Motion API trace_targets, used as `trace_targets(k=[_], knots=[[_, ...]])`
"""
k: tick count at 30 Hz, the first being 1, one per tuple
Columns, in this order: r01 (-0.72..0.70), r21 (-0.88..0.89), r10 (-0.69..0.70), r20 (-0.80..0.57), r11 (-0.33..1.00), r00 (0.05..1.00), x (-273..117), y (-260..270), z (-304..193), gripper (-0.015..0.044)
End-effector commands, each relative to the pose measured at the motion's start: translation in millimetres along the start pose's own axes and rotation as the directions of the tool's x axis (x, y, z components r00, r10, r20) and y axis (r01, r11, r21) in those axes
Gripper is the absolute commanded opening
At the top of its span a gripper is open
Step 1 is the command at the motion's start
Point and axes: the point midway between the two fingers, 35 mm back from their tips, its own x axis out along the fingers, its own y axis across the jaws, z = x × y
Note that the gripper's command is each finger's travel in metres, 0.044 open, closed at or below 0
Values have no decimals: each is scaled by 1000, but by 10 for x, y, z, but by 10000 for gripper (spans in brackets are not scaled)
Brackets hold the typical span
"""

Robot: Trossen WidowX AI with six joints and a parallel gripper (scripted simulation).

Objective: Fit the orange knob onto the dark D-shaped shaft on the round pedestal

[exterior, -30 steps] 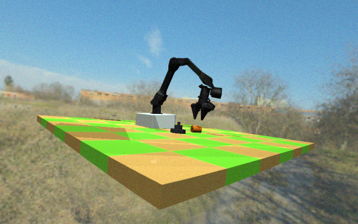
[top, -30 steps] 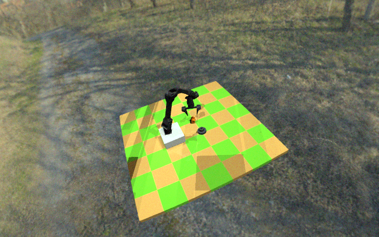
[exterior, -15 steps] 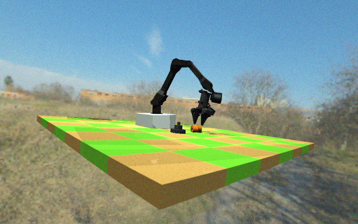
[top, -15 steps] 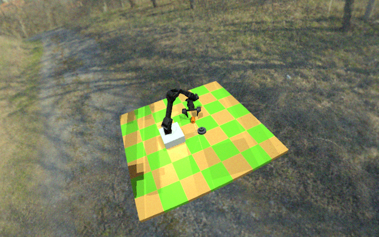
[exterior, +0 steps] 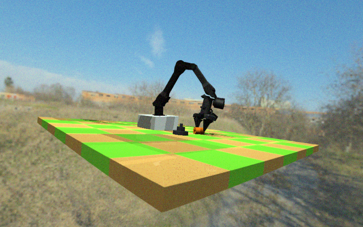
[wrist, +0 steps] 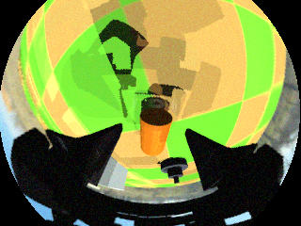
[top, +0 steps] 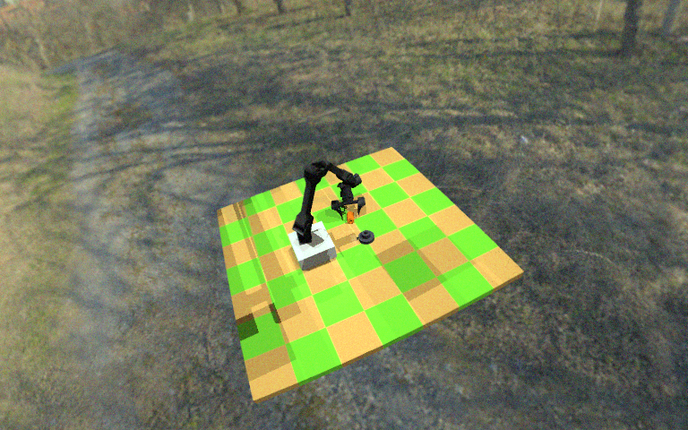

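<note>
In the wrist view, the fingers (top: 348,215) (exterior: 201,128) stand wide open, holding nothing. The orange knob (top: 350,217) (exterior: 198,130) (wrist: 155,133) lies on its side on the tabletop (top: 349,344) (exterior: 171,171) (wrist: 198,28), between the fingers in that view, near the pedestal (top: 365,238) (exterior: 180,132) (wrist: 174,164).

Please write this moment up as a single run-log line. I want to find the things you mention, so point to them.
gripper (top: 348,215) (exterior: 201,128) (wrist: 154,130): open, low around knob | knob (top: 350,217) (exterior: 198,130) (wrist: 155,134): on its side, not held | pedestal (top: 365,240) (exterior: 180,132) (wrist: 174,165): upright, shaft bare | fit: not done

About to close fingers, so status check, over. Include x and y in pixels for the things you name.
Gripper (top: 349,215) (exterior: 201,128) (wrist: 154,130) open, empty; orange knob (top: 350,218) (exterior: 198,130) (wrist: 155,137) on its side, unfitted; nothing visible blocking.
</note>
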Motion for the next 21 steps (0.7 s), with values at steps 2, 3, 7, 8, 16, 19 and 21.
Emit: trace_targets(k=[2,3,7,8,16,19,21], knots=[[2,-3,-2,-1,1000,1000,83,0,9,440],[2,-3,-2,-1,1000,1000,99,0,11,440],[2,-3,-2,-1,1000,1000,122,1,14,414],[2,-3,-2,-1,1000,1000,122,1,14,387],[2,-3,-2,-1,1000,1000,122,1,14,240],[2,-3,-2,-1,1000,1000,122,1,14,240],[2,-3,-2,-1,1000,1000,122,1,14,240]])
